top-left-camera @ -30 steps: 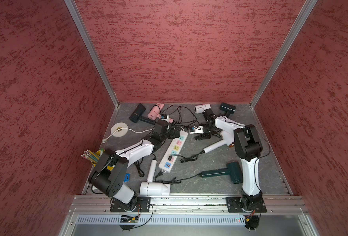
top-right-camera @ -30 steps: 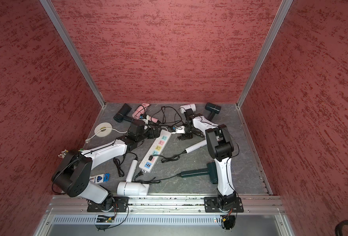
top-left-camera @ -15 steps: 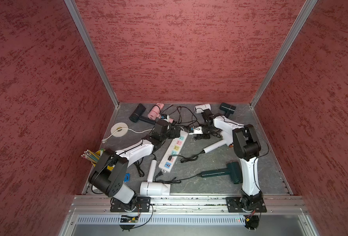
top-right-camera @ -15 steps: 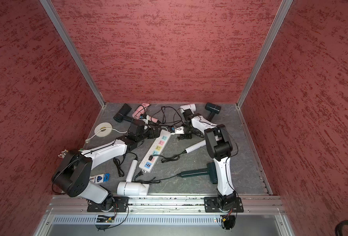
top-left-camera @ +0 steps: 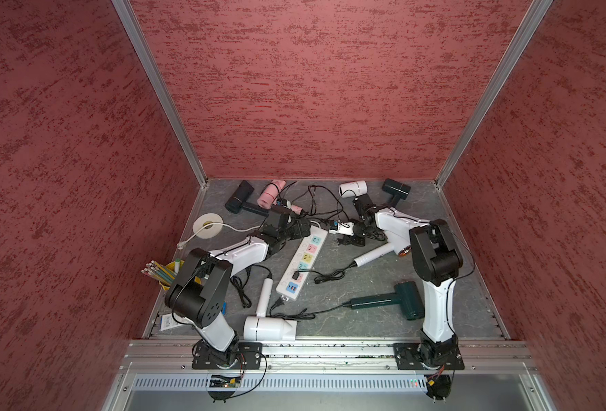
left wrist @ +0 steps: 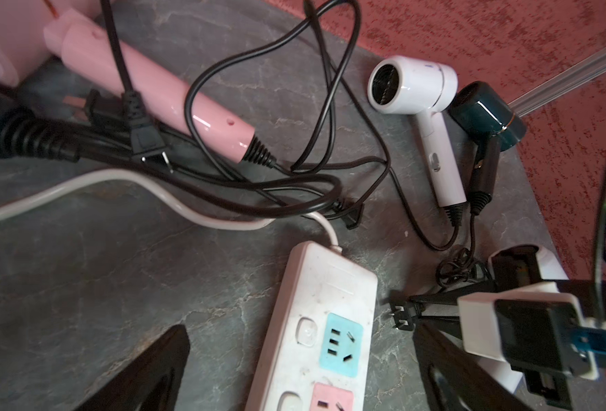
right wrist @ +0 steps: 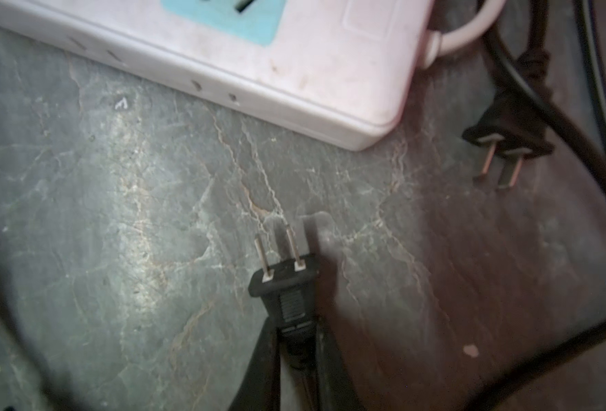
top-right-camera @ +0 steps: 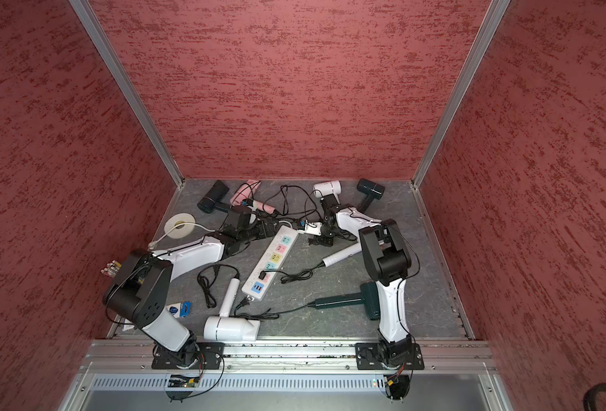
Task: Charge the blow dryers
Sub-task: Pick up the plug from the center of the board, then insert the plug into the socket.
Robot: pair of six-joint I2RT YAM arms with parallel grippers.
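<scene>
since a second ago my right gripper has drawn its fingers together, and it now pinches a black two-prong plug by the body. the prongs point toward the strip, and the plug sits near the strip's cord-end corner, apart from it. a second plug lies loose on the table by that same corner.

my left gripper has sunk slightly, fingers spread wide either side of the strip's cord end, near the blue socket.

along the back lie the black dryer, pink dryer, back white dryer and navy dryer. the green dryer lies beside my right arm, and the front white dryer is at the near edge. the middle white dryer lies partly under my right arm, its cord already seated in the strip.
</scene>
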